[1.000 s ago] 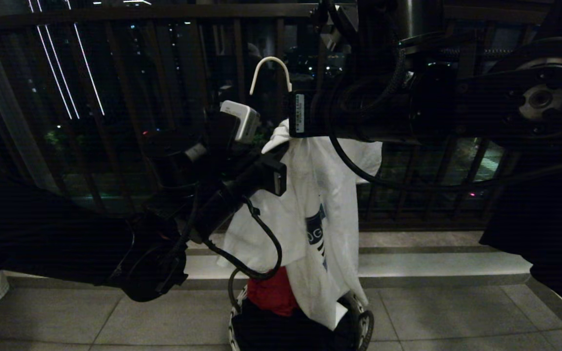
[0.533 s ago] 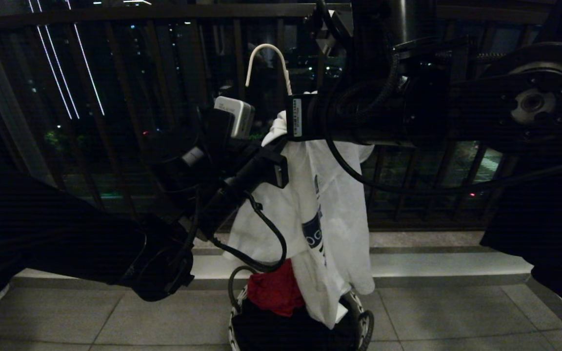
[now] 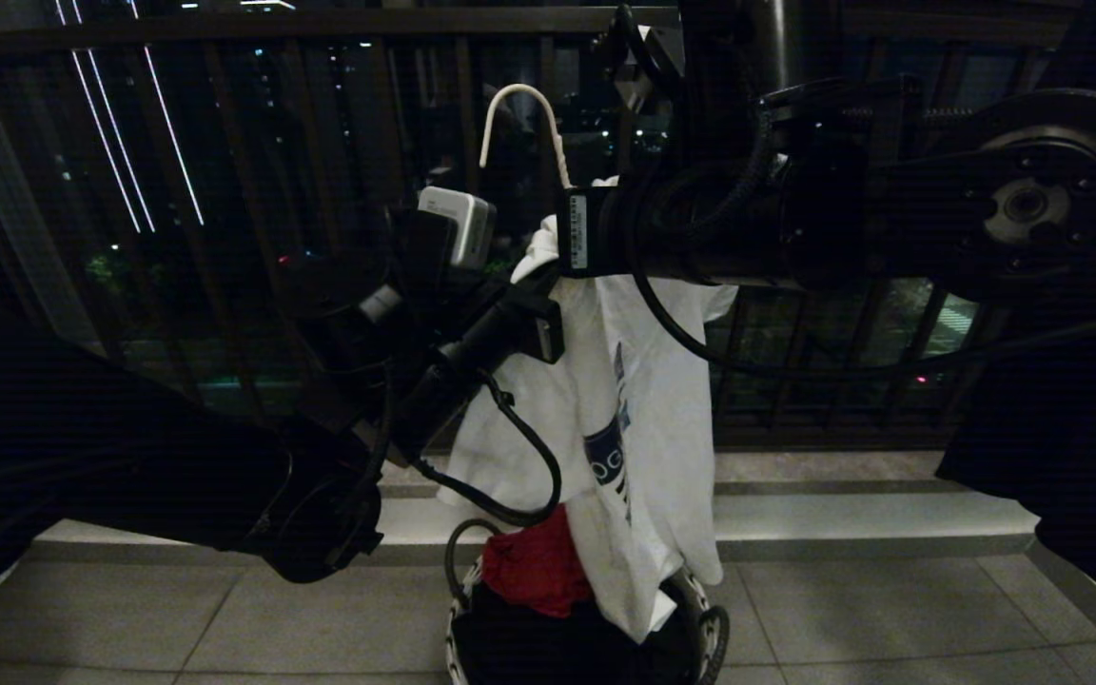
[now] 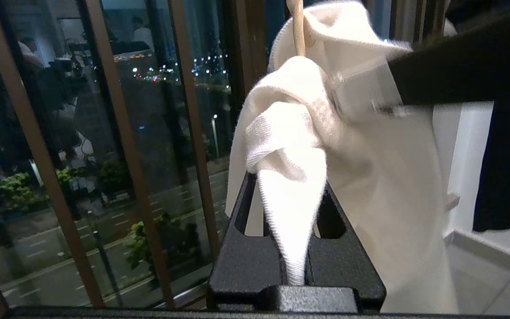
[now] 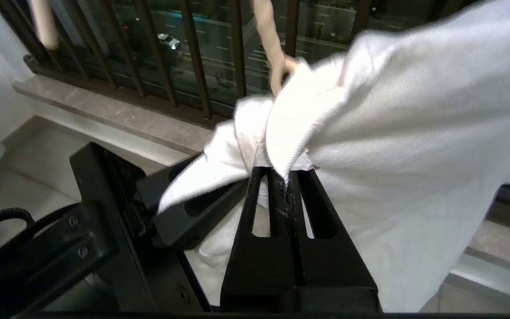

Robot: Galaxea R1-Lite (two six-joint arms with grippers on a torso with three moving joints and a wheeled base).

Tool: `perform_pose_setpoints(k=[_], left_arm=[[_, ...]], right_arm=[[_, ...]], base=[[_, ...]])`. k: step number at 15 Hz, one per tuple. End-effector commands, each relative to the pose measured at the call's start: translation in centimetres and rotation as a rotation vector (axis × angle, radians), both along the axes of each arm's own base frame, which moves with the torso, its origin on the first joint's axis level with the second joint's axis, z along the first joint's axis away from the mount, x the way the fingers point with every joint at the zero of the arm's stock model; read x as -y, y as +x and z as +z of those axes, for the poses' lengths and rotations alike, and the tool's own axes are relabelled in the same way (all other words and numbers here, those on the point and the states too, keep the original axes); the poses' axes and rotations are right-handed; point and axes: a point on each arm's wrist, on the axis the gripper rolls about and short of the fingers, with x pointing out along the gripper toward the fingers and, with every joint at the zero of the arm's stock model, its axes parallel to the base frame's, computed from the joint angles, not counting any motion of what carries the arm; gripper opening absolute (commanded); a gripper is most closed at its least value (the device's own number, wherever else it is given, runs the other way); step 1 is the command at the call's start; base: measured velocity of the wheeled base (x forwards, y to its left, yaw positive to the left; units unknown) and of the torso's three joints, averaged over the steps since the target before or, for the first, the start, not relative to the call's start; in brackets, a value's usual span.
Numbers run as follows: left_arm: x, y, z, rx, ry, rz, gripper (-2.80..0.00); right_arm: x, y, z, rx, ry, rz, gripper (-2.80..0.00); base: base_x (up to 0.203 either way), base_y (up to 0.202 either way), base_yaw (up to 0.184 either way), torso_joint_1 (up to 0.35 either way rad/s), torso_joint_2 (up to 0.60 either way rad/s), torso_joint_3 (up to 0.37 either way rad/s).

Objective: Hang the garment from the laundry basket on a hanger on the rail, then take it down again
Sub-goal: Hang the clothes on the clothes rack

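**Head view: 2 grippers hold a T-shirt up with its hanger above the basket**

Head view shows the white T-shirt (image 3: 648, 400) hanging in the air, its hem trailing down to the laundry basket (image 3: 705, 618), where a red cloth (image 3: 534, 571) and a dark garment lie. The hanger (image 3: 521, 124) pokes its curved hook above the collar, free of any support; the rail is not in view, only the balcony railing (image 3: 272, 190) behind.

The left gripper (image 4: 297, 266) is clenched on a bunched fold of the shirt near the collar, the cloth pinched between its 2 fingers. The right gripper (image 5: 283, 195) is likewise clamped on fabric at the neckline, just below the hanger's stem. Both sit close together at the top of the shirt, 1 to each side of the stem.

This paired grip looks meant to work the collar and shoulder of the shirt over the hanger. My judgement is that the shirt is only partly on the hanger and not yet on the rail.
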Motion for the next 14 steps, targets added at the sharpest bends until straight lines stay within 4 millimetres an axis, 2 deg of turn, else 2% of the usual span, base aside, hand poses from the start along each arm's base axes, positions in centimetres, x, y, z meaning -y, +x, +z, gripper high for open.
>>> perform_pose_setpoints(k=[1, 6, 9, 10, 14], left_arm=[[-0.3, 0.1, 0.4, 0.012, -0.015, 0.006, -2.80], [-1.0, 0.3, 1.3, 0.032, -0.036, 0.023, -2.80], [-1.1, 0.2, 1.4, 0.033, -0.037, 0.025, -2.80], [-1.2, 0.2, 1.4, 0.034, -0.038, 0.025, -2.80], [-1.6, -0.7, 2.1, 0.014, -0.090, -0.011, -2.80]], right_arm=[[0.0, 0.0, -0.1, -0.004, -0.004, -0.001, 0.00], [0.7, -0.6, 0.4, 0.001, -0.009, -0.042, 0.00], [2.3, -2.2, 0.7, -0.007, -0.023, -0.062, 0.00], [3.0, -2.9, 0.7, -0.011, -0.029, -0.069, -2.80], [6.3, -6.1, 2.5, 0.002, -0.031, -0.095, -2.80]], base=[[0.000, 0.000, 0.000, 0.000, 0.00, 0.000], [0.000, 0.000, 0.000, 0.000, 0.00, 0.000], [0.000, 0.000, 0.000, 0.000, 0.00, 0.000], [0.000, 0.000, 0.000, 0.000, 0.00, 0.000], [0.000, 0.000, 0.000, 0.000, 0.00, 0.000]])
